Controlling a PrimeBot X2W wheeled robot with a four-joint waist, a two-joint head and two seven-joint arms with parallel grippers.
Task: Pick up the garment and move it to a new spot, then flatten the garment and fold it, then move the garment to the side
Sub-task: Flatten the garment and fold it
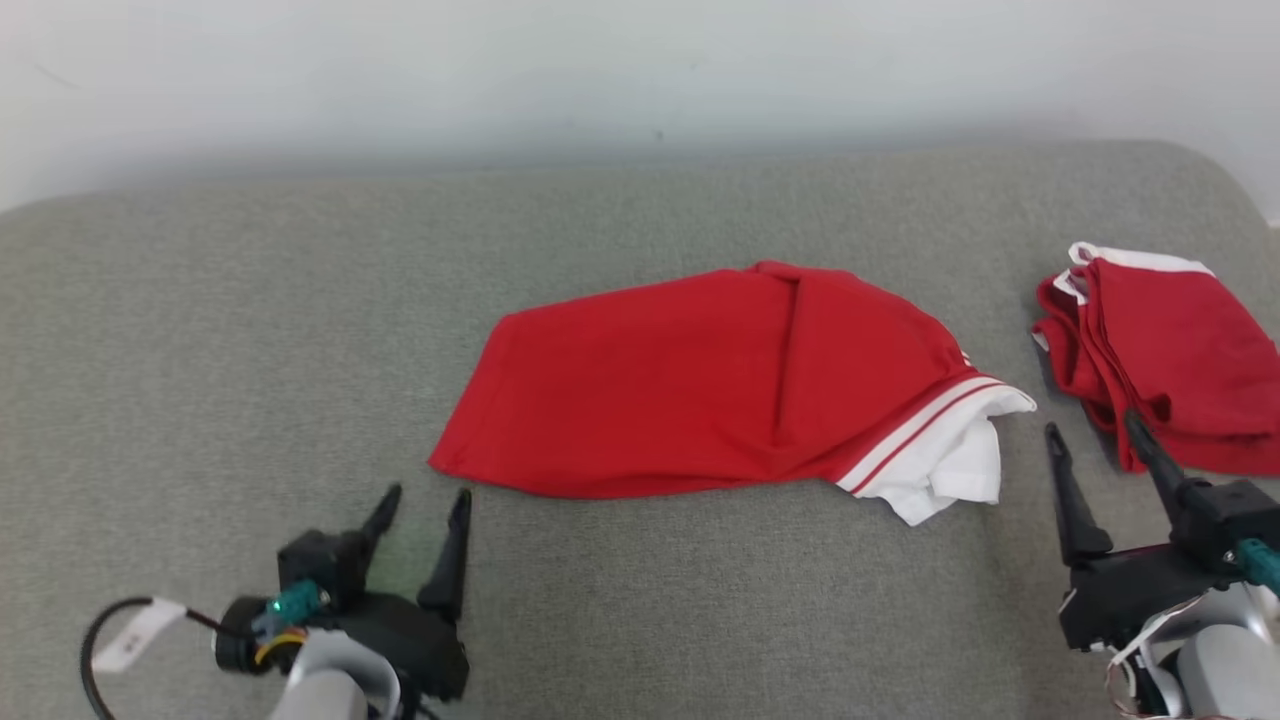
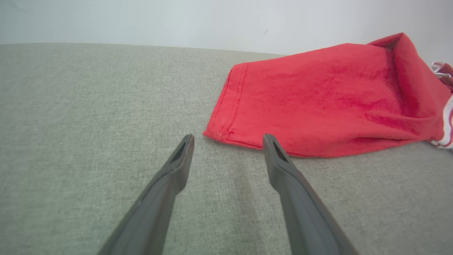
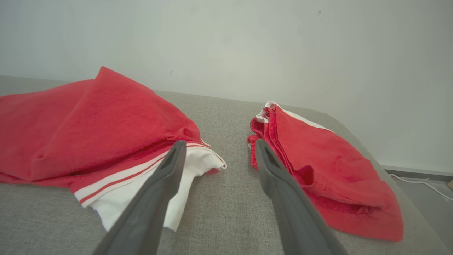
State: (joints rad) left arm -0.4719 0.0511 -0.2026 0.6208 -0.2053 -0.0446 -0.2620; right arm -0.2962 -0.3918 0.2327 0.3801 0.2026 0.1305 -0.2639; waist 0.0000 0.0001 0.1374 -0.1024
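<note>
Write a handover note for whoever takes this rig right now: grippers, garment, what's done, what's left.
Left gripper: open, empty, just off the near left corner of the red garment.
Right gripper: open, empty, between that garment's white-trimmed end and the folded red pile.
Garment: in the middle of the grey cushion, rumpled, with a ridge across it and the white end sticking out untidily.
Done: it looks placed, but not yet flattened or folded.
Left: probably flatten and fold the garment, then move it to the side, likely next to the pile.
</note>
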